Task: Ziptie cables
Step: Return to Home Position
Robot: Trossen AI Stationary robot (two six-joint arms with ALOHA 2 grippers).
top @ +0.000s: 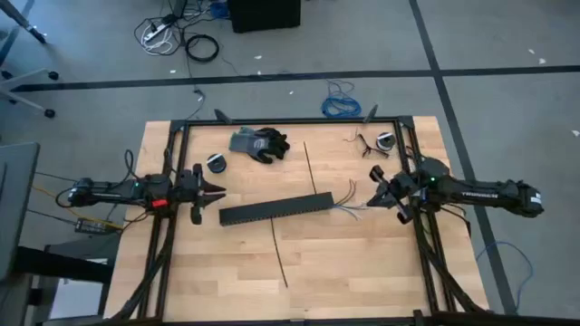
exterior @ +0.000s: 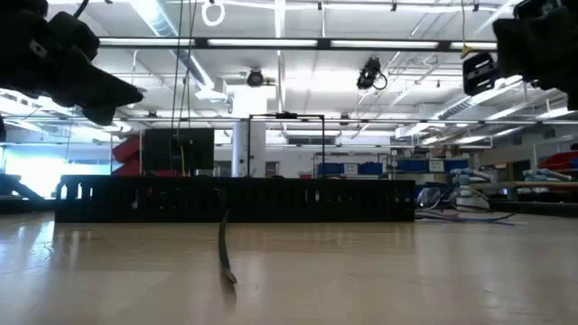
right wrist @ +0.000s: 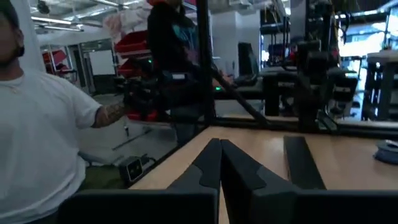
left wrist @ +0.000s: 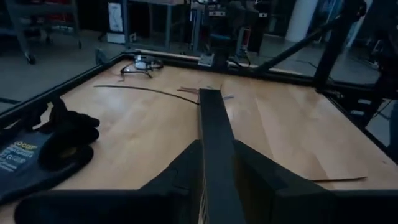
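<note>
The cables lie fanned on the table at the right end of a long black slotted duct; the low view shows the cables flat on the wood. One ziptie lies beyond the duct. The other ziptie lies nearer the front edge and shows in the low view as a thin strip. My left gripper hovers above the duct's left end, slightly open and holding nothing. My right gripper hovers shut, above and just right of the cables.
A dark glove lies at the back, with a small round roll beside it. Another roll sits at the back right. Black frame rails border the table. A person in a white shirt stands beyond the table's front edge.
</note>
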